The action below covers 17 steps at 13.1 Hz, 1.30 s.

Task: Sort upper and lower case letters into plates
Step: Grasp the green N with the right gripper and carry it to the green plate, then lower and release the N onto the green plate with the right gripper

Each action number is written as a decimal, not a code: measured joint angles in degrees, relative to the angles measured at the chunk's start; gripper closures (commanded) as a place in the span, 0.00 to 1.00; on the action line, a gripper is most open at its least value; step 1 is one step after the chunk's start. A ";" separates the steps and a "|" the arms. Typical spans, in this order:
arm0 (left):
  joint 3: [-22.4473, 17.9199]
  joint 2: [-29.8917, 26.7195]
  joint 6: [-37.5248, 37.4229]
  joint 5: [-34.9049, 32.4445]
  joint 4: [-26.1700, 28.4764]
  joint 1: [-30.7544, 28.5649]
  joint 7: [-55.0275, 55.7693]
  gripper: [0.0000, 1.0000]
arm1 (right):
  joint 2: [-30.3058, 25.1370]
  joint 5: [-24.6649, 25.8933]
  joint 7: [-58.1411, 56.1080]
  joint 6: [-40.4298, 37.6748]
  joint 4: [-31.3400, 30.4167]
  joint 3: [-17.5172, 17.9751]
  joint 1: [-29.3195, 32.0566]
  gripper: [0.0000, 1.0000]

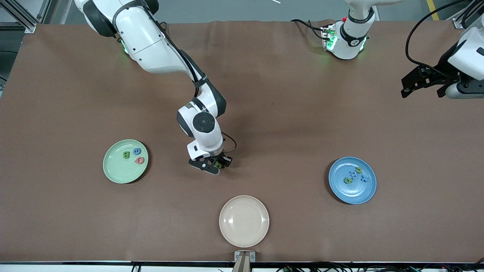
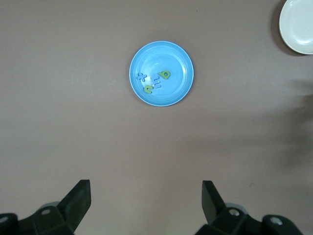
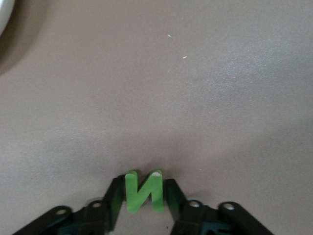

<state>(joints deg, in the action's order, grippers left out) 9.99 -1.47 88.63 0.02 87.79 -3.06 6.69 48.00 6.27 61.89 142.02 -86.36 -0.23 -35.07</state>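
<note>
Between right fingers point(image 3: 113, 198), green "N" point(image 3: 143, 191)

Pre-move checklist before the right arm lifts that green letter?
1. Right hand closed on the green N: ok, fingers flank it on both sides.
2. N is upper case: ok.
3. Which plate takes capitals, green plate or blue plate: green plate, letters in the blue one are lower case.
4. Room in both plates: ok.
5. Left hand open, waiting over the left arm's end of the table: ok.
6. Beige plate holds no letters: ok.
</note>
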 measured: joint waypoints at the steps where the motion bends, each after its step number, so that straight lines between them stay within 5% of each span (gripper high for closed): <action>1: 0.01 0.00 0.00 0.01 -0.03 0.04 0.00 0.00 | -0.21 0.00 0.11 -0.34 0.09 0.00 -0.05 1.00; 5: 0.23 0.08 0.00 0.10 -0.06 0.27 0.00 0.00 | -0.15 0.00 -0.73 -1.26 0.36 -0.77 0.67 1.00; 10: 0.28 1.32 0.01 0.13 -0.06 0.32 0.00 0.00 | -6.59 -0.08 -19.69 -11.54 -0.24 -1.19 11.51 1.00; 14: -0.50 1.52 0.10 0.13 -0.24 -0.04 0.00 0.00 | -14.94 -0.10 -39.22 -11.91 -9.73 -1.21 22.51 1.00; 17: -1.09 1.52 0.10 0.13 -0.28 -0.07 0.00 0.00 | -19.62 -0.11 -50.95 -4.27 -19.62 -1.15 29.72 1.00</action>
<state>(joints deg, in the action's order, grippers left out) 8.90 0.06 88.73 0.15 87.51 -3.13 6.69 28.38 6.16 10.94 137.76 -105.98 -1.38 -5.34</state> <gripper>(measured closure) 0.000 0.665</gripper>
